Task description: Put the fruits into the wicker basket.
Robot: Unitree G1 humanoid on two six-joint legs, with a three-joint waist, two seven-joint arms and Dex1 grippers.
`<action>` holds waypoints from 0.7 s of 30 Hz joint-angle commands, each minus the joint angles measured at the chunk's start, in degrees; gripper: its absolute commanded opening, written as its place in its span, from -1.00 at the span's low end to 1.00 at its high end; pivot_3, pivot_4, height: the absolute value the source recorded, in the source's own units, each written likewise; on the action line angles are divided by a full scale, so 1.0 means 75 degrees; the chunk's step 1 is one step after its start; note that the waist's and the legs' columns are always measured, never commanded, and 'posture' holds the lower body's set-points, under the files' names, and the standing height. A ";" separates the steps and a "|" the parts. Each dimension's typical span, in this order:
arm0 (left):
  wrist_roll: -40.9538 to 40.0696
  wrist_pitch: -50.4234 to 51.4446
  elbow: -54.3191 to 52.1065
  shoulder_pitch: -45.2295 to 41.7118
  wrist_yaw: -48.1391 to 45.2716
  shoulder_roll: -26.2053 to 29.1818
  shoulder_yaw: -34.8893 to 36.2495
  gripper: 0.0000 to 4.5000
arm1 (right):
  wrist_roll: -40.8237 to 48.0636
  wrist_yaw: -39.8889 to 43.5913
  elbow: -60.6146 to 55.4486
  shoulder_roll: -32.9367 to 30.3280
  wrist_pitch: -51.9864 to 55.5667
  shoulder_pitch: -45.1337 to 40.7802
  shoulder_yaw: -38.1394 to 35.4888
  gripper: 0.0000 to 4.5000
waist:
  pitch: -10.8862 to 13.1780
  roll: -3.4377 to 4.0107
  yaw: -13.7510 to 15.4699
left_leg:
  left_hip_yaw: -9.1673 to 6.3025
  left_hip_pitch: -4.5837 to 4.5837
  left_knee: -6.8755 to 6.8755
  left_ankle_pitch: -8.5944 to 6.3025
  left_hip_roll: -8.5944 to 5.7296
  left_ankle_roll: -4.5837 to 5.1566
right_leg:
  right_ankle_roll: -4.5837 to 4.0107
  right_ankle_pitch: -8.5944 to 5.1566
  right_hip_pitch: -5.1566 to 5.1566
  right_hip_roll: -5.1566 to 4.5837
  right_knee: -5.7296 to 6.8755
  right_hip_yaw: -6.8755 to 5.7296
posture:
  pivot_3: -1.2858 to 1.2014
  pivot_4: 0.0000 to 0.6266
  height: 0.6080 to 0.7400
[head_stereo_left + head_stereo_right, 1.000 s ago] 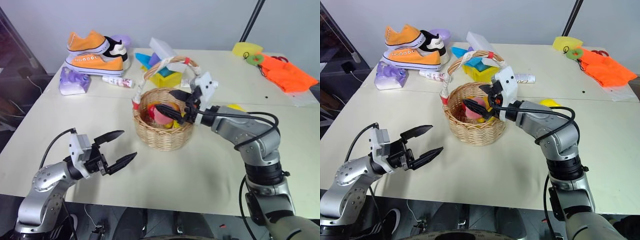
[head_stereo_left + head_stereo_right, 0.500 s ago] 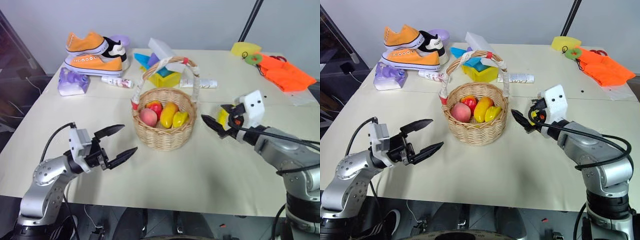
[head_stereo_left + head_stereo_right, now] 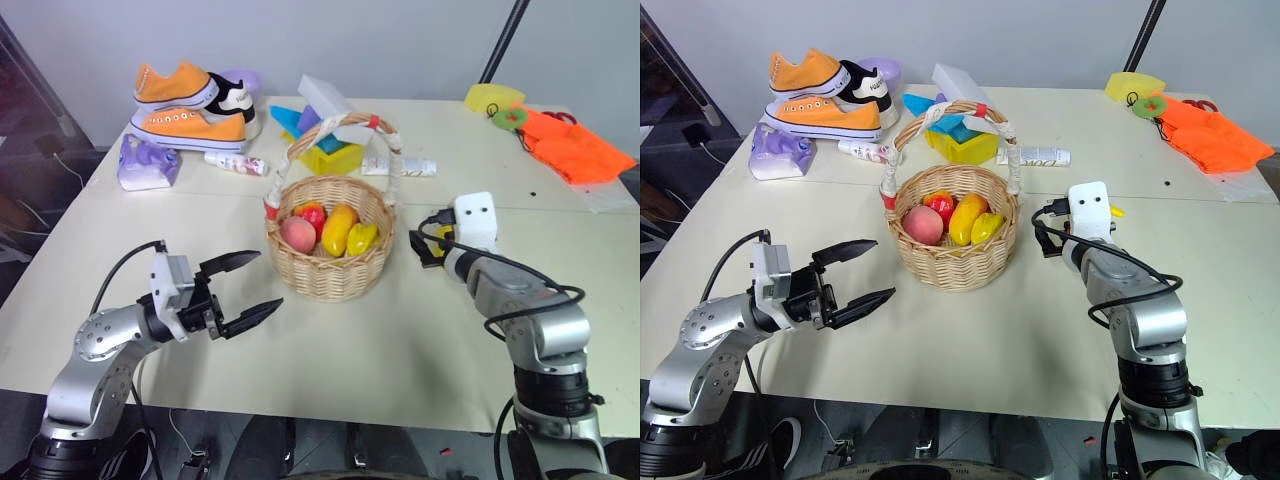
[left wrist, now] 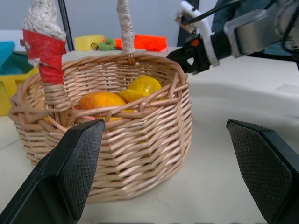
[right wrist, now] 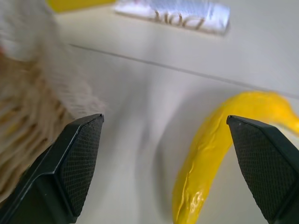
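Inside woven round wicker basket (image 3: pixel 950 262), glossy fruits (image 3: pixel 958 218)

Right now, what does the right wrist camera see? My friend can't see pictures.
A yellow banana lies on the pale table between the open right tool's black fingers. The basket is beside it, and a white tube lies beyond.

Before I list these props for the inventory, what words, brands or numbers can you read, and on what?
White tube lying on the table: dark lettering, blurred, perhaps "DOVE" seen upside down; not certain.
Purple pack: print too small to read.
Small tube beside the sneakers: print too small to read.
Nothing else carries readable text.
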 commanded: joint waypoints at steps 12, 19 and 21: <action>-0.0094 0.0123 -0.0815 0.0330 0.0513 -0.0025 0.0082 1.00 | -0.0441 -0.0401 0.1458 0.0828 0.0195 -0.0859 -0.0938 0.95 | 0.0001 0.0002 -0.0015 | 0.0004 0.0003 0.0000 0.0000 0.0000 0.0000 | 0.0002 0.0001 0.0000 0.0000 0.0008 0.0000 | 0.03 -0.52 1.00; -0.0116 0.0194 -0.0882 0.0310 0.0619 0.0011 0.0112 1.00 | -0.0607 -0.0389 0.1696 0.1030 -0.0016 -0.0772 -0.1133 0.35 | 0.0001 0.0004 -0.0025 | 0.0005 0.0004 -0.0001 0.0000 0.0000 0.0000 | 0.0002 0.0001 -0.0002 0.0000 0.0010 0.0000 | 0.03 -0.52 1.00; -0.0117 0.0201 -0.0878 0.0294 0.0627 0.0014 0.0114 1.00 | -0.0647 -0.0372 0.1699 0.1060 -0.0048 -0.0763 -0.1141 -0.10 | 0.0001 0.0004 -0.0027 | 0.0005 0.0004 0.0000 0.0000 0.0000 0.0000 | 0.0002 0.0001 -0.0002 0.0000 0.0010 0.0000 | 0.03 -0.52 1.00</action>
